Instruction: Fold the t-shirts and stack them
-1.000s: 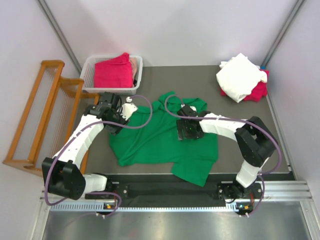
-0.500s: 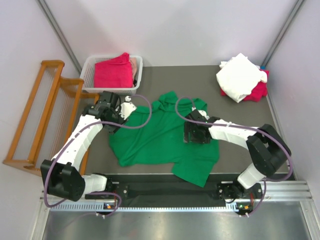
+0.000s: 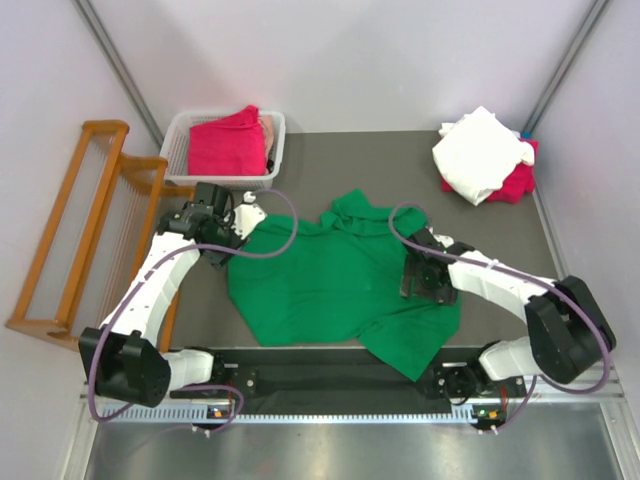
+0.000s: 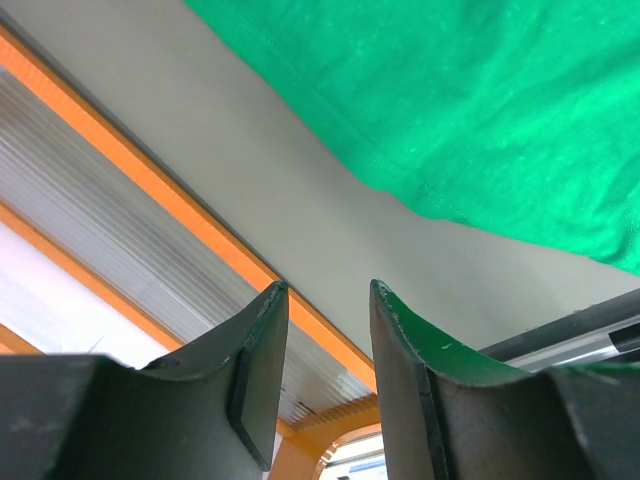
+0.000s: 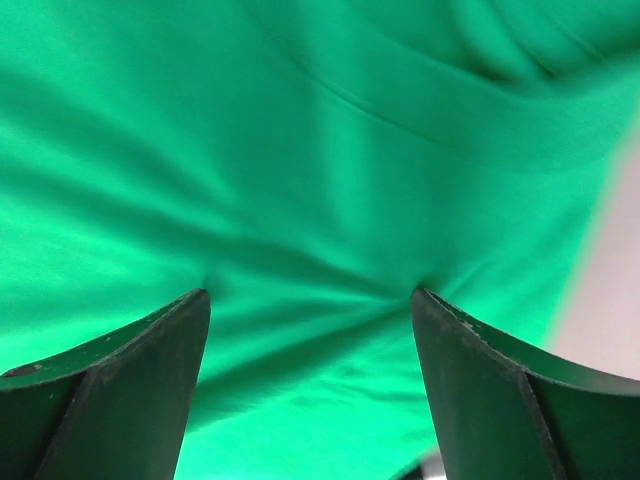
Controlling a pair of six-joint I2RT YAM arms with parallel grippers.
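Green t-shirt [image 3: 320,290]: matt, seemingly knitted cloth.

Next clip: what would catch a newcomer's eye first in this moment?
The bright green cloth t-shirt spread across the middle of the dark table dominates, with the right gripper pressing its wide-open fingers into the cloth near the shirt's right side. Next come the white t-shirt on a crimson one at the far right corner, and the crimson t-shirt in the white slatted plastic basket far left.

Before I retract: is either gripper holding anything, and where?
Nothing is held. The right gripper is open, fingertips pressing on the green t-shirt; the left gripper is open and empty.
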